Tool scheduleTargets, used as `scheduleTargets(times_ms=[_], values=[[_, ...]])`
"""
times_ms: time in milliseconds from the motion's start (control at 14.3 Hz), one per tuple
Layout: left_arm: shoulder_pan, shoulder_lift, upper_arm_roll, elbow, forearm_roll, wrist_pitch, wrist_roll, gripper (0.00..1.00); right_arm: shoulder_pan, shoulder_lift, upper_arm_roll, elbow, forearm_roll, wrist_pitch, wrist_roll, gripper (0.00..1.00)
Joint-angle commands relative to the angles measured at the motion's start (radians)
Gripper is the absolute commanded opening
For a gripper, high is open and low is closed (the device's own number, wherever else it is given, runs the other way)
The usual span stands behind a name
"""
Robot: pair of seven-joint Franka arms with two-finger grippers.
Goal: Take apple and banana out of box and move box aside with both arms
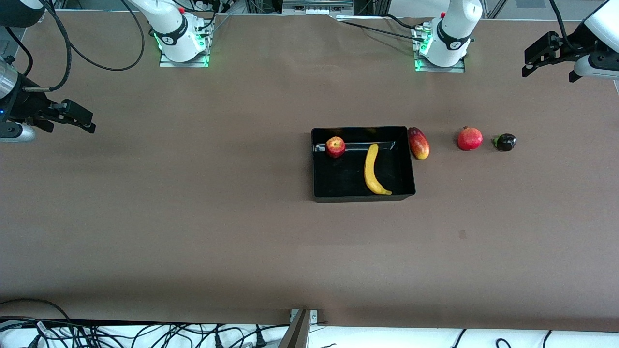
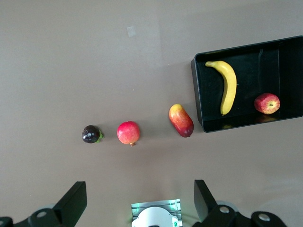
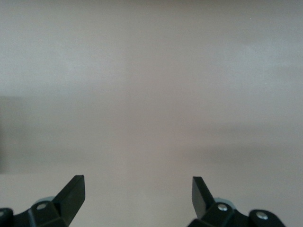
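Observation:
The black box [image 1: 315, 164] [image 2: 199, 94] stands on the brown table toward the left arm's end. In it lie the red apple [image 1: 335, 146] [image 2: 267, 103], at its wall farthest from the front camera, and the yellow banana [image 1: 373, 170] [image 2: 228, 85]. My left gripper [image 1: 529, 65] [image 2: 140, 201] hangs open and empty, high over the table's corner at the left arm's end. At the right arm's end my right gripper [image 1: 87, 123] [image 3: 138, 194] is also open and empty over bare table. Both arms wait away from the box.
A red-yellow mango-like fruit [image 1: 419, 143] [image 2: 181, 120] lies right beside the box. A red pomegranate [image 1: 470, 138] [image 2: 128, 132] and a small dark fruit [image 1: 505, 142] [image 2: 91, 134] sit in a row toward the left arm's end. Cables run along the table's edge nearest the front camera.

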Motion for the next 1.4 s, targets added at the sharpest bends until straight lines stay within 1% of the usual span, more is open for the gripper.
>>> scheduleTargets(times_ms=[0,280,350,420,559,699,769,839,909,1049,1119,1259,1329], values=[[-0.007,-0.03,0.003,-0.029,0.011,0.012,-0.009,1.0,-0.004,0.003,0.004,0.012,-0.013,-0.002,0.0,1.0],[-0.007,-0.028,0.003,-0.029,0.008,0.015,-0.009,1.0,-0.004,0.003,0.004,0.012,-0.013,-0.002,0.0,1.0],[-0.007,-0.027,0.003,-0.029,0.007,0.021,-0.029,1.0,-0.004,0.003,0.004,0.012,-0.013,-0.002,0.0,1.0],[-0.013,-0.018,-0.002,-0.031,0.007,0.04,-0.091,1.0,-0.004,0.003,0.004,0.012,-0.013,-0.002,0.0,1.0],[-0.043,0.047,-0.034,-0.034,0.008,0.105,-0.252,1.0,-0.005,0.003,0.004,0.012,-0.013,-0.002,0.0,1.0],[-0.056,0.117,-0.074,-0.06,0.005,0.22,-0.376,1.0,-0.004,0.003,0.004,0.012,-0.011,-0.002,0.002,1.0],[-0.057,0.16,-0.089,-0.062,-0.019,0.279,-0.456,1.0,-0.001,0.003,0.004,0.012,-0.013,-0.002,0.002,1.0],[-0.057,0.209,-0.098,-0.062,-0.085,0.329,-0.536,1.0,-0.001,0.003,0.004,0.012,-0.013,-0.002,0.004,1.0],[-0.057,0.257,-0.102,-0.062,-0.11,0.365,-0.564,1.0,-0.001,0.003,0.004,0.012,-0.013,-0.002,0.004,1.0],[-0.065,0.359,-0.149,-0.068,-0.119,0.472,-0.627,1.0,-0.005,0.003,0.004,0.01,-0.011,-0.009,0.007,1.0],[-0.077,0.401,-0.169,-0.077,-0.119,0.527,-0.688,1.0,-0.005,0.003,0.002,0.01,-0.01,-0.011,0.01,1.0],[-0.126,0.456,-0.186,-0.103,-0.112,0.622,-0.8,1.0,-0.007,0.003,0.002,0.01,-0.01,-0.006,0.005,1.0],[-0.173,0.481,-0.186,-0.112,-0.104,0.659,-0.858,1.0,-0.007,0.003,0.002,0.01,-0.01,-0.006,0.004,1.0]])
